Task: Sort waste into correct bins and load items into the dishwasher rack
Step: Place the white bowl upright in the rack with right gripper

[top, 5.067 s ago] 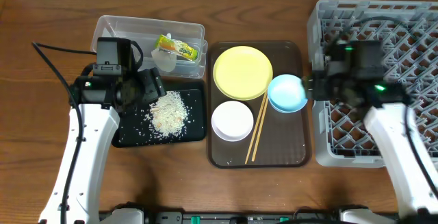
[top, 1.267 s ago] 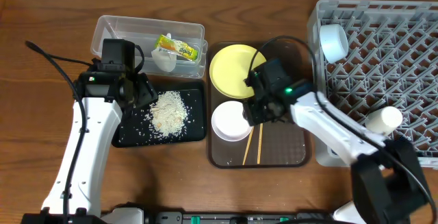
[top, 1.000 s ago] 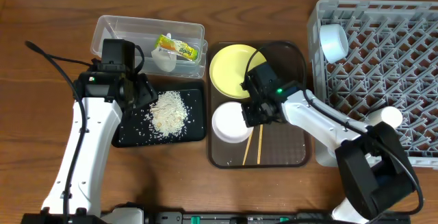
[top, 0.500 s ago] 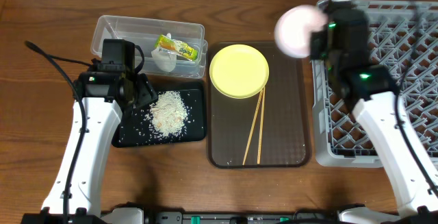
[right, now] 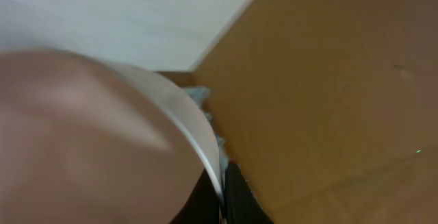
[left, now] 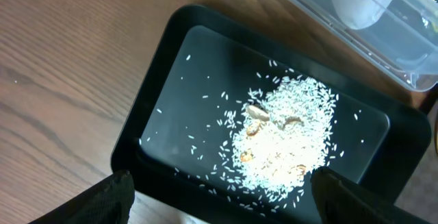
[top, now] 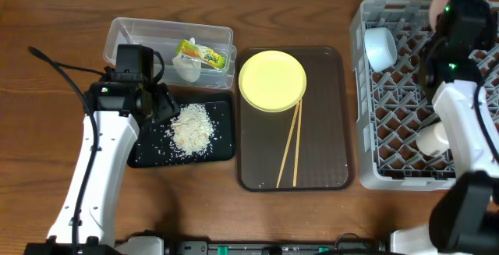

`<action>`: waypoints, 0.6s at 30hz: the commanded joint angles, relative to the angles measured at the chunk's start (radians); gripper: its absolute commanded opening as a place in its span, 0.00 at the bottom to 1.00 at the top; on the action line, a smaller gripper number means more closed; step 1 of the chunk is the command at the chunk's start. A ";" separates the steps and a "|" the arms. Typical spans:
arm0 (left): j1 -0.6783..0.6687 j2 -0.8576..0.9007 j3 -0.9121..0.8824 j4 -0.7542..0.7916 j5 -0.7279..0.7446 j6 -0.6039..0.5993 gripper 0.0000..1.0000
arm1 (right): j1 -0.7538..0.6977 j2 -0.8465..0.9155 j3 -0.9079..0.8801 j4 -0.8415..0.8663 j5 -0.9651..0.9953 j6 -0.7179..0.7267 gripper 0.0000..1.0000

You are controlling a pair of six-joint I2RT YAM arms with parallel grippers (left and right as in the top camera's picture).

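My left gripper point(left: 220, 202) hangs open over the left edge of the black tray point(left: 171, 107), just short of the pile of rice crumbs point(left: 284, 138); nothing is between its fingers. The snack wrapper point(top: 204, 54) and a white scrap point(top: 185, 68) lie in the clear tub point(top: 148, 33). My right gripper point(right: 222, 183) is shut on the rim of the white bowl point(right: 102, 135), above the far right of the dishwasher rack point(top: 405, 130). The overhead view hides part of that bowl behind the arm. A pale bowl point(top: 380, 47) on its side and a small cup point(top: 433, 138) sit in the rack.
The brown serving tray point(top: 327, 154) between the bins and the rack holds the yellow plate point(top: 272, 81) at its far end and two chopsticks point(top: 290, 146) lying lengthwise. Behind the rack, the right wrist view shows the table's back edge and a white wall.
My right arm has swung right with the white bowl, from the rack's far left corner to its far right. The left arm has not moved.
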 commanded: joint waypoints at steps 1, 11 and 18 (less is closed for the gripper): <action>0.005 0.008 -0.005 0.000 -0.021 -0.010 0.85 | -0.024 0.074 0.001 0.071 0.166 -0.085 0.01; 0.005 0.008 -0.005 -0.001 -0.021 -0.010 0.85 | -0.025 0.272 0.001 0.160 0.257 -0.061 0.01; 0.005 0.008 -0.005 -0.001 -0.021 -0.010 0.85 | 0.014 0.303 0.001 0.126 0.224 0.016 0.01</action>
